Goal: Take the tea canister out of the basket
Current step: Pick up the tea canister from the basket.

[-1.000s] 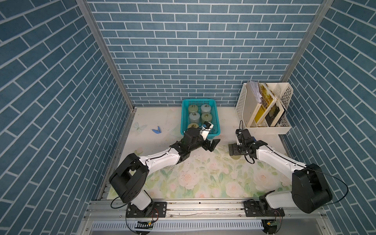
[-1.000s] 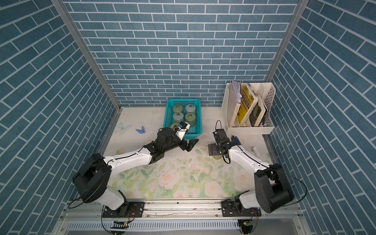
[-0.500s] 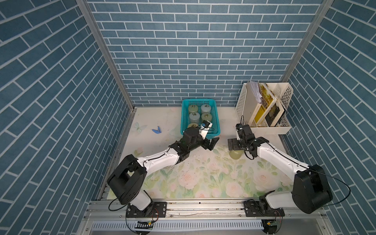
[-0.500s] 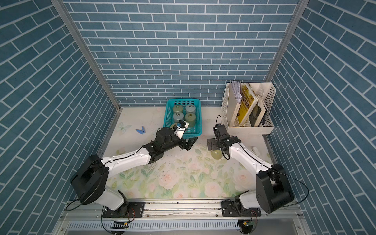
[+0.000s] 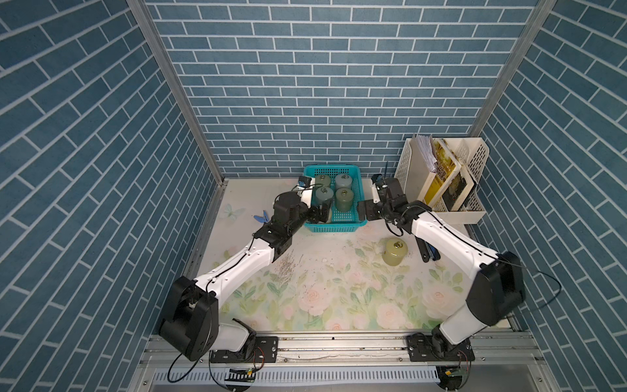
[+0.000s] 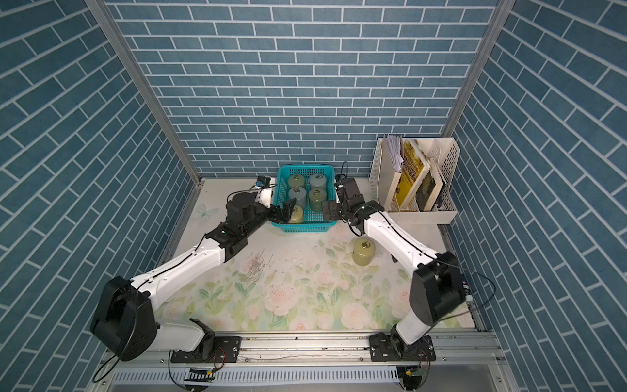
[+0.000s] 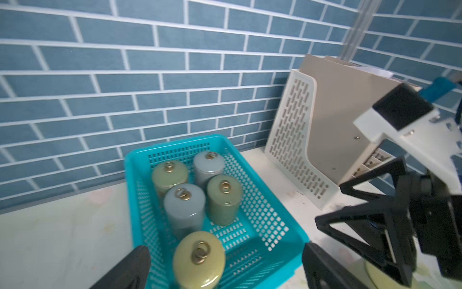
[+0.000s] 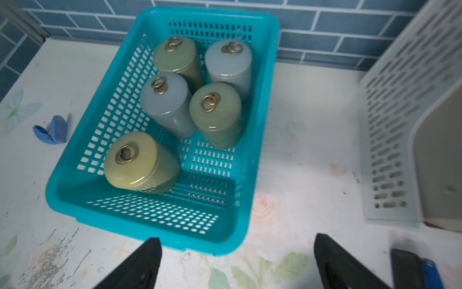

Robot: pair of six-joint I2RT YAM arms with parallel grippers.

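— Which step?
— Reaching. Your left claw [image 7: 223,250] gapes empty above the left side of the teal mesh plastic basket [image 7: 175,141]. Your right claw [image 8: 237,239] hangs open beside the basket. Move to a canister before closing.

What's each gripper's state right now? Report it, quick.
Left gripper: open, above the left side of the basket, with nothing between its fingers.
Right gripper: open, holding nothing.

- Teal mesh basket [image 5: 334,226]: upper centre in both top views, holding five ring-lidded canisters, four of them upright.
- Yellow-green canister [image 8: 140,162]: tilted, in the basket's lower-left corner.
- Tea canister [image 5: 393,252]: yellow-green, upright, outside the basket to its lower right.
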